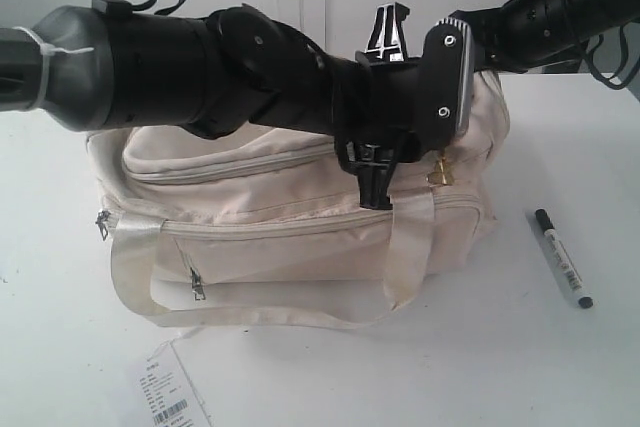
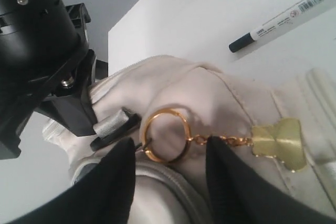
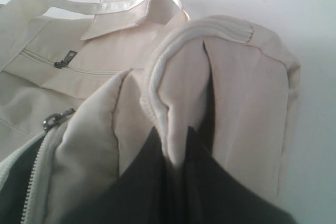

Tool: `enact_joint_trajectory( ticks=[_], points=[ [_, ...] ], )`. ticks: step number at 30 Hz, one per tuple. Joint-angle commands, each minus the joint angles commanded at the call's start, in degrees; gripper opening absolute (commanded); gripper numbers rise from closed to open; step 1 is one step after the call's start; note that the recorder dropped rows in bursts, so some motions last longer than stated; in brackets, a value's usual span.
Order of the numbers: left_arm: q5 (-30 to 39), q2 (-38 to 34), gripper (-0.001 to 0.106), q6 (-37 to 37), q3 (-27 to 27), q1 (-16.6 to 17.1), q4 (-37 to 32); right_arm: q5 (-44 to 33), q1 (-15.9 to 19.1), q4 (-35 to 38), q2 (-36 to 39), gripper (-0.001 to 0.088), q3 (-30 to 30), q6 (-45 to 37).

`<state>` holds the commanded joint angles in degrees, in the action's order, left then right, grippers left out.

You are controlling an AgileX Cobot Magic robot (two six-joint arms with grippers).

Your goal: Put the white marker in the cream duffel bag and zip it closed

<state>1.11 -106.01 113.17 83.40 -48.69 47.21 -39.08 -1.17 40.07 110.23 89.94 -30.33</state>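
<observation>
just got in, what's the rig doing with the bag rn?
Both arms are at one end of the soft cream fabric duffel bag. The right gripper has its jaws shut on a fold of fabric there. The left gripper has open jaws either side of the gold key ring. The main zip looks partly open, with dark lining showing. The slim white marker with a black cap lies on the white table beside the bag, untouched, so it is not packed yet.
</observation>
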Motion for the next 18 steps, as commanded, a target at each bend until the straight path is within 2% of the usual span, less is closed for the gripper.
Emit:
enact_joint_trajectory(
  ticks=[10, 14, 18],
  points=[
    [-5.28, -2.9, 0.048, 1.19, 0.0, 0.0, -1.51, 0.0, 0.0, 0.0, 0.0, 0.0, 0.0, 0.0],
    [-5.38, -2.9, 0.048, 1.19, 0.0, -0.1, -1.51, 0.0, 0.0, 0.0, 0.0, 0.0, 0.0, 0.0],
    [-6.04, -2.9, 0.047, 1.3, 0.0, -1.5, -1.51, -0.02, 0.0, 0.0, 0.0, 0.0, 0.0, -0.95]
  ],
)
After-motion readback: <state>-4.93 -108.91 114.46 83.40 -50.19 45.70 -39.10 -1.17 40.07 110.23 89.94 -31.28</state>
